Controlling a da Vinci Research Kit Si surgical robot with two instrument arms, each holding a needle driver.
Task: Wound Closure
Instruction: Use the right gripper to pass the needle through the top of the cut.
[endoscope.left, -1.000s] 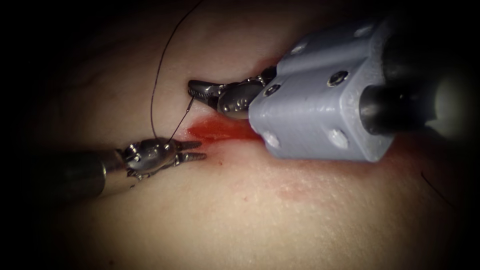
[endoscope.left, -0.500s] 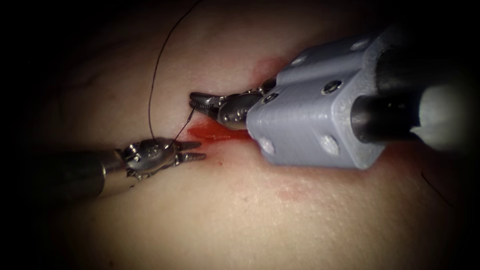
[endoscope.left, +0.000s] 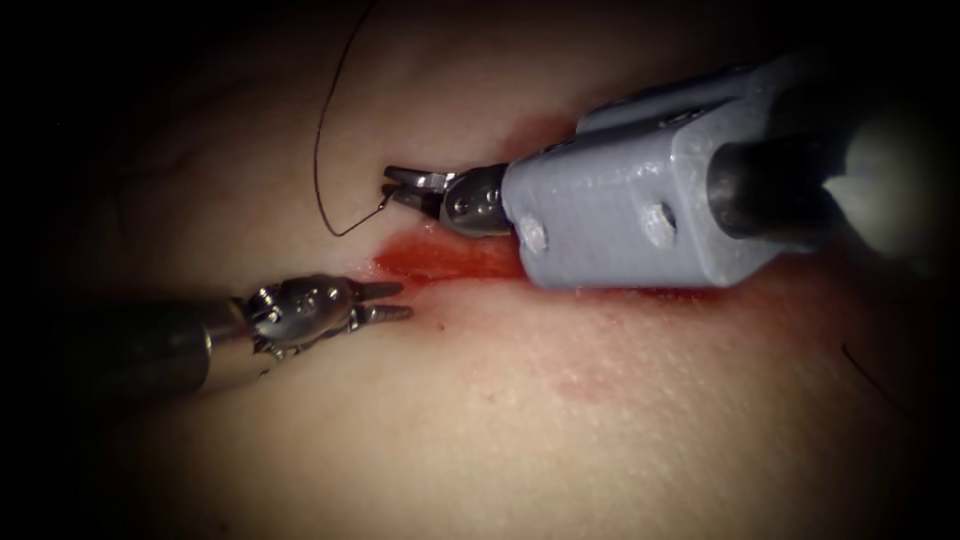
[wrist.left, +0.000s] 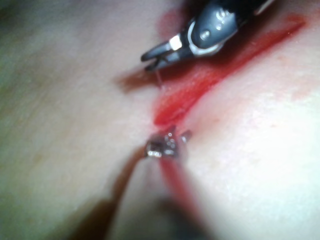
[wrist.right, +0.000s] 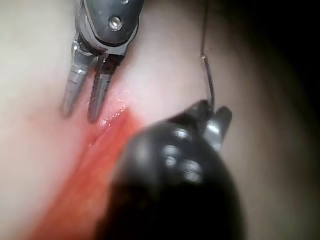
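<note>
Steel jaws of the left end effector (endoscope.left: 390, 302) stand a little apart near the left end of the cut (endoscope.left: 470, 272), pointing toward it and holding nothing; in the right wrist view the two jaws of this end effector (wrist.right: 81, 112) show as separate prongs with bare tissue between them, their tips at the margin of the red fluid (endoscope.left: 420, 258). The tissue (endoscope.left: 500, 420) at their tips is reddened and wet, with the open cut right beside it. Dark thread (endoscope.left: 317, 150) comes down from the tissue's far edge, bows out to the left, turns at a low point above the left end effector without touching it, and rises to the right into the needle (endoscope.left: 383, 207). Only a short, thin stretch of the needle shows, hanging from the tip of the right end effector (endoscope.left: 395, 186), which lies just beyond the far side of the cut, near its left end. Seen from the right wrist, that needle (wrist.right: 209, 82) runs straight into the right end effector (wrist.right: 215, 112), whose jaws are closed on it near the thread end; the rest of the curve is hidden, so whether the point is in the tissue cannot be told. The two end effectors are near each other but apart, with the cut's left end between them.
</note>
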